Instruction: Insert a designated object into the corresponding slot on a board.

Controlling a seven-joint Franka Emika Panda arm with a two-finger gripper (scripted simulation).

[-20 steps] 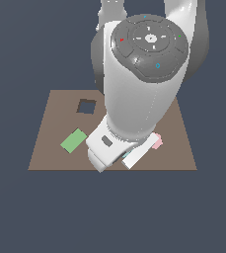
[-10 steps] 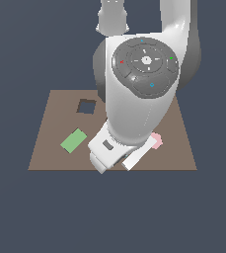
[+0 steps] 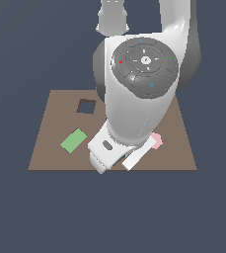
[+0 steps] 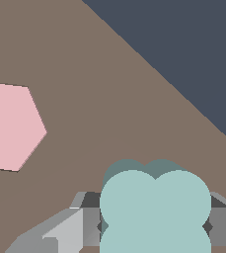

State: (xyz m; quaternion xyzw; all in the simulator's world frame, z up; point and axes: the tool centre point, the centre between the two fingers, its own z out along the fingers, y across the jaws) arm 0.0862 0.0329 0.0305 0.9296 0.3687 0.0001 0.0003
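Note:
The pale teal four-lobed piece (image 4: 155,207) sits between my gripper's (image 4: 155,228) two grey fingers (image 4: 85,226), one on each side; the gripper is shut on it. A darker teal shade shows at its far edge, over the brown board (image 4: 99,74). In the exterior view the arm hides the teal piece, the fingers and much of the board (image 3: 50,148); the white hand (image 3: 107,150) hangs over the board's front edge. The clover-shaped slot is hidden in both views.
A pink polygon piece (image 3: 156,141) (image 4: 8,126) lies on the board close to the hand. A green rectangle (image 3: 73,141) lies at the exterior view's left. A dark square cutout (image 3: 87,106) is behind it. The board's edge (image 4: 164,74) runs near the gripper.
The arm's upper joint has dipped lower and turned. The hand has stayed over the board's front edge, beside the pink piece.

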